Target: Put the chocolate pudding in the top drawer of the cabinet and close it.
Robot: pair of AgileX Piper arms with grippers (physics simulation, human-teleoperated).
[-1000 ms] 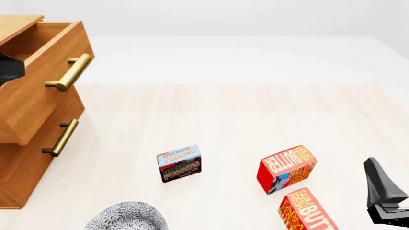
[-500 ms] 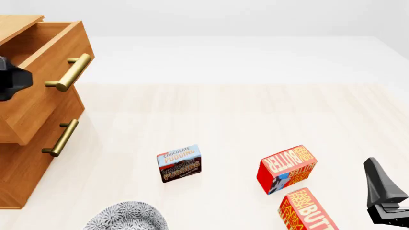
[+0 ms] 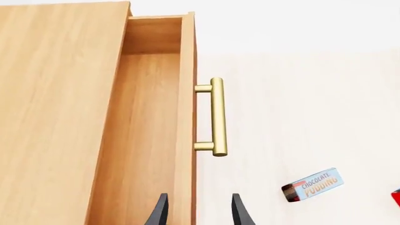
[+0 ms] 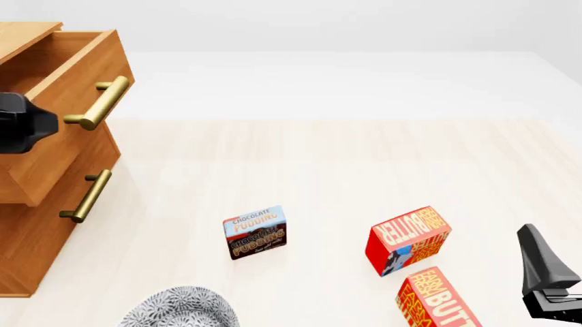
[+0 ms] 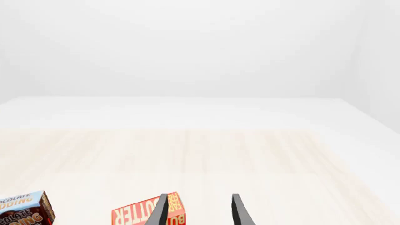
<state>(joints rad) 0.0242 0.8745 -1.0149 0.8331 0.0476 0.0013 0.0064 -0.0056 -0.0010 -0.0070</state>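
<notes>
Rightward along the pulled-out top drawer [image 4: 64, 116] the left claw [image 3: 196, 216] has slid, jaws spread and empty; the chocolate pudding [image 4: 255, 232] sits on the counter [image 4: 328, 170]; the right claw [image 5: 198, 213] is spread.

The cabinet [image 4: 46, 225] stands far left, the chocolate pudding [image 4: 255, 232] mid-table, two butter boxes [image 4: 408, 239] right.

My left pincer [image 3: 196, 211] has moved further right across the front of the top drawer [image 4: 64, 129], and is now closer to its brass handle [image 4: 98, 103] than before.
</notes>
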